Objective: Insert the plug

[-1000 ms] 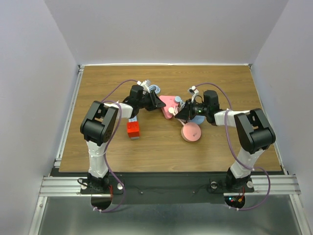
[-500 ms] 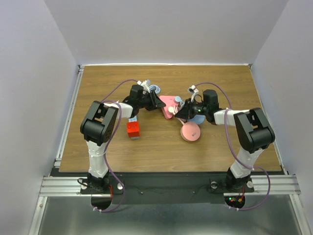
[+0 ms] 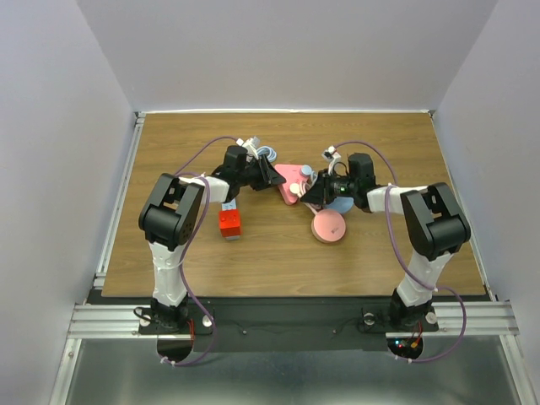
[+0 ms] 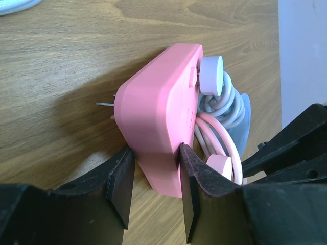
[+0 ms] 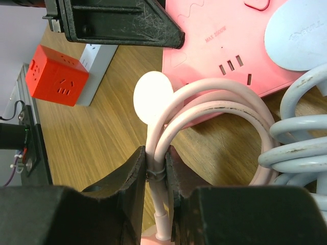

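Observation:
A pink power strip [image 3: 291, 180] is held just off the table. My left gripper [image 3: 272, 174] is shut on its end, one finger on each side [image 4: 153, 189]. The strip's slotted socket face [image 5: 230, 51] shows in the right wrist view. My right gripper [image 3: 315, 196] is shut on a doubled pink cable [image 5: 157, 168] tied with a thin wire, just above the strain relief. The round pink body [image 3: 328, 228] at that cable's end lies on the table beside the gripper. A pale round disc [image 5: 153, 97] sits against the strip's edge.
A red cube adapter [image 3: 229, 223] sits on a white power strip [image 5: 97, 61], left of the pink one. Coiled light blue cable [image 5: 301, 148] and a light blue plug [image 5: 299, 30] lie by the pink strip. The two grippers are close together.
The right gripper and the round pink body have shifted very slightly left. The left gripper holds the strip as before.

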`<state>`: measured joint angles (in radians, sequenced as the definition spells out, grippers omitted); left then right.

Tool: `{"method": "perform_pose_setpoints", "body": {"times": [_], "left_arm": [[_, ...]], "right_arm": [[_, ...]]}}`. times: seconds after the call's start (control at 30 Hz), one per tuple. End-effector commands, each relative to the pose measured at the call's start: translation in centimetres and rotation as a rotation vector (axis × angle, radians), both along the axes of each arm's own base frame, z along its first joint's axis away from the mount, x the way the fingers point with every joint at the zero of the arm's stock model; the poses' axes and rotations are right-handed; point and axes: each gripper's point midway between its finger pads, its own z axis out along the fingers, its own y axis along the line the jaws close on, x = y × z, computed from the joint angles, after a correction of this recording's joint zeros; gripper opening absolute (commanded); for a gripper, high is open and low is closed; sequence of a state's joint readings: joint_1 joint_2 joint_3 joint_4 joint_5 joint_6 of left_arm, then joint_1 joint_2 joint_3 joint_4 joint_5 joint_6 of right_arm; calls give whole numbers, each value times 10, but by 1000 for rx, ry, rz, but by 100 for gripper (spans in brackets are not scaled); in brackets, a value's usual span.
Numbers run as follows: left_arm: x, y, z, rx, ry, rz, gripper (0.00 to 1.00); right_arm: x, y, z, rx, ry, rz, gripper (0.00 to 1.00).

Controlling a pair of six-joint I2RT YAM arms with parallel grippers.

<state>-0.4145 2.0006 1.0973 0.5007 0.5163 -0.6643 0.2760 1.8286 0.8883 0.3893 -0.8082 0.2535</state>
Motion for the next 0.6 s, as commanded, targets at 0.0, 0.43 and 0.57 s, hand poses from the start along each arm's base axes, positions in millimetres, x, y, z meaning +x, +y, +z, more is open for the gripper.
{"method": "perform_pose_setpoints", "body": {"times": [0.0,0.43,0.57], "left_arm": [[-26,16,-48,139,79,-76,0],[-25,21,-56,153,99,-81,0],[-24,19,-55,150,92,-114,0]], "right_arm": [[48,-38,-24,-153,-90,-193,0],[47,-63,-55,-262,31,-265,0],[46,-63,-58,-265,56,-261,1]]}}
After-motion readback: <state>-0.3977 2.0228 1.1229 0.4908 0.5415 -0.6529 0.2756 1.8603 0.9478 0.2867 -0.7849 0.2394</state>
